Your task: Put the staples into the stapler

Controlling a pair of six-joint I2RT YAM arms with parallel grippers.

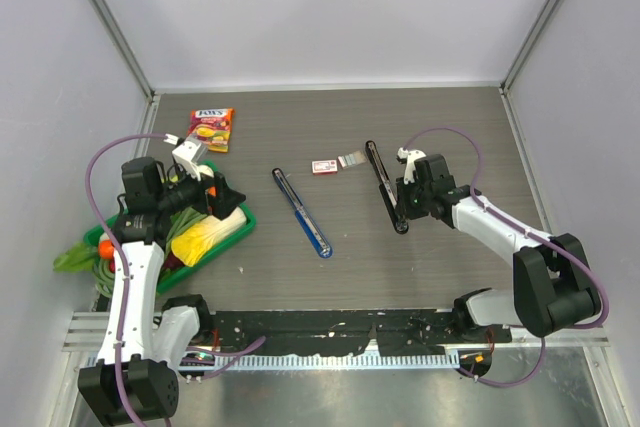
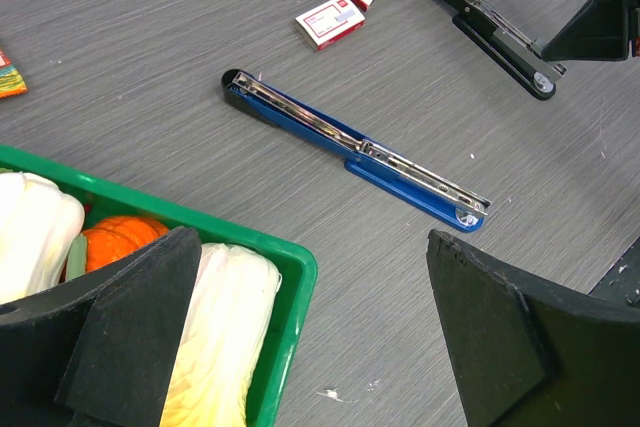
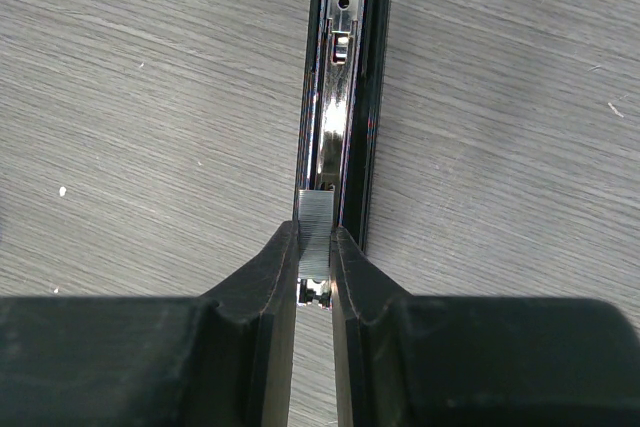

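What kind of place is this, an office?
Most likely a robot lab test cell. Plain white panels wall in a grey table, a left arm and a right arm are bolted at its near edge, and props lie about: a blue stapler, a black stapler, a green tray of vegetables.

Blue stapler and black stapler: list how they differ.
The blue stapler has a blue body; the black stapler a black one. The blue stapler lies unattended; the right hand holds the staples over the black stapler's rail. Both lie opened flat, metal rails showing.
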